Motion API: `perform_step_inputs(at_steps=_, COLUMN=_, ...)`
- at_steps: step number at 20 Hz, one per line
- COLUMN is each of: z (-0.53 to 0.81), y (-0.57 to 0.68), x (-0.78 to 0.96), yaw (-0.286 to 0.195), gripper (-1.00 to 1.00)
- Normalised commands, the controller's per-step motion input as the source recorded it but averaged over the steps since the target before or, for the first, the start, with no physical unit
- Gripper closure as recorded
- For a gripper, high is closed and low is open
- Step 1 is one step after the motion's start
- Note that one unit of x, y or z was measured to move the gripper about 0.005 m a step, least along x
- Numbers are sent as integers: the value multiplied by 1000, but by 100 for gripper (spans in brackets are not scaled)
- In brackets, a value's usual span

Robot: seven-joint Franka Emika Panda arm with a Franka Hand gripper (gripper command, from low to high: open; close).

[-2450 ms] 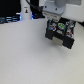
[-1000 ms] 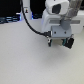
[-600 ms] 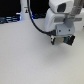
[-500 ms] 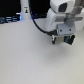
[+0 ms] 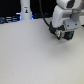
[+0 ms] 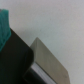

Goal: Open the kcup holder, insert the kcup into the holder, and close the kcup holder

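The Panda arm's gripper (image 5: 63, 36) hangs low over the white table (image 5: 30, 55) at the exterior view's upper right, its dark fingers pointing down and a patch of green showing between them. The blur is too heavy to say whether that green is the kcup pinched in the fingers or part of the tool itself, and whether the fingers are spread or pressed together cannot be told from either view.

Seen from the wrist, a dark boxy body with a grey slab-like edge (image 6: 47, 65) fills the lower part of the picture, and a teal-green patch (image 6: 5, 22) sits at the frame's edge. The dark shape is probably the holder or a finger seen close up; the picture does not settle which. No handle slot and no pod slot can be made out.

In the exterior view the holder is not plainly visible: if it is there, it lies directly beneath or behind the gripper, hidden by the white wrist housing (image 5: 67, 17). The kcup, likewise, cannot be picked out as a separate thing on the table.

The coming move seems to turn on the vertical line from the fingers down to whatever lies just under them, since the tool hovers close above the surface rather than off to one side. A white post (image 5: 25, 10) stands well apart at the exterior view's upper left, against a dark backdrop with blue lights.
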Motion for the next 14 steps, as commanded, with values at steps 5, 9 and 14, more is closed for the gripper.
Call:
perform_step_inputs(at_steps=5, z=-9, y=503, x=-921, yaw=27, gripper=-100)
perform_step_inputs(at_steps=9, z=4, y=551, x=-900, yaw=18, gripper=-100)
perform_step_inputs(at_steps=14, z=6, y=530, x=-823, yaw=33, gripper=-100)
